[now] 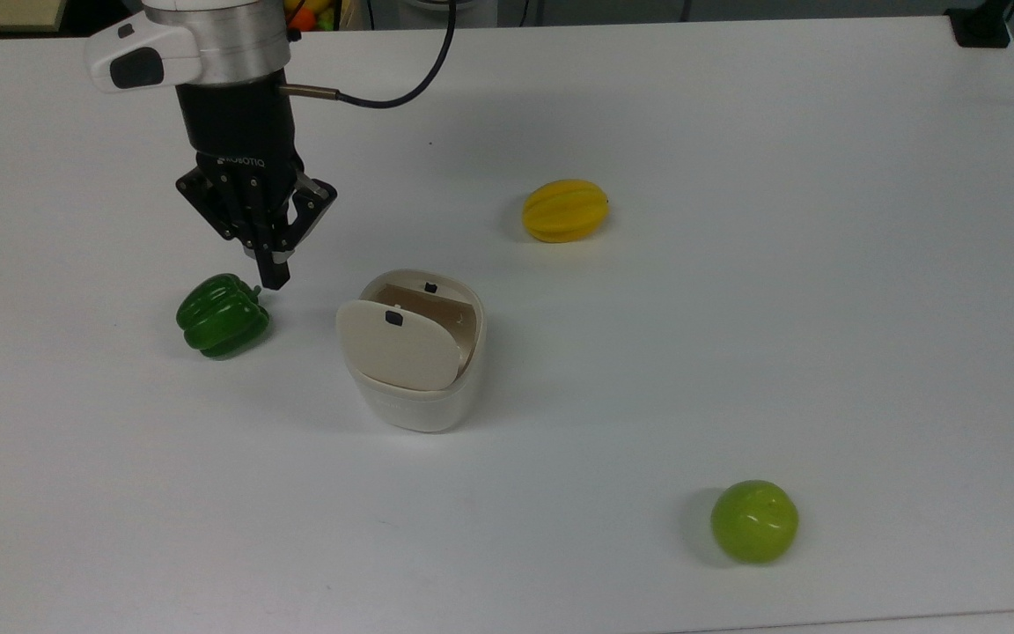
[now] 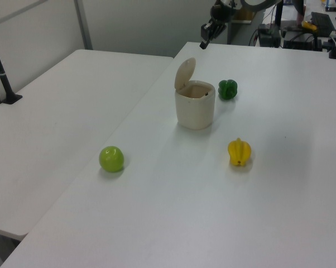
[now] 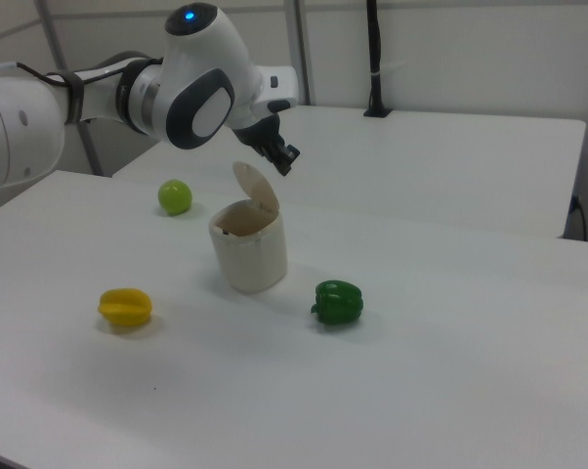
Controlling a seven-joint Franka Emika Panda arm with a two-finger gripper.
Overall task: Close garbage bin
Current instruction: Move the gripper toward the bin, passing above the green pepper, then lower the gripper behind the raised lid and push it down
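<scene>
The end effector (image 1: 272, 275), fingers pressed together and empty, hangs above the table (image 1: 736, 308). In the top view, we find the garbage bin (image 1: 413, 352), lid (image 1: 397, 343) raised, at its four o'clock.

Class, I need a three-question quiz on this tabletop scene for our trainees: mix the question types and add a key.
1. True or false: the bin's lid is shut.
2. In the top view, which item lies nearest the hand? A) apple B) pepper C) yellow fruit
3. Fill in: the hand's fingers are ____ and hold nothing.

Key
1. False: the lid stands raised at the bin's edge, and the inside shows.
2. B
3. shut
</scene>
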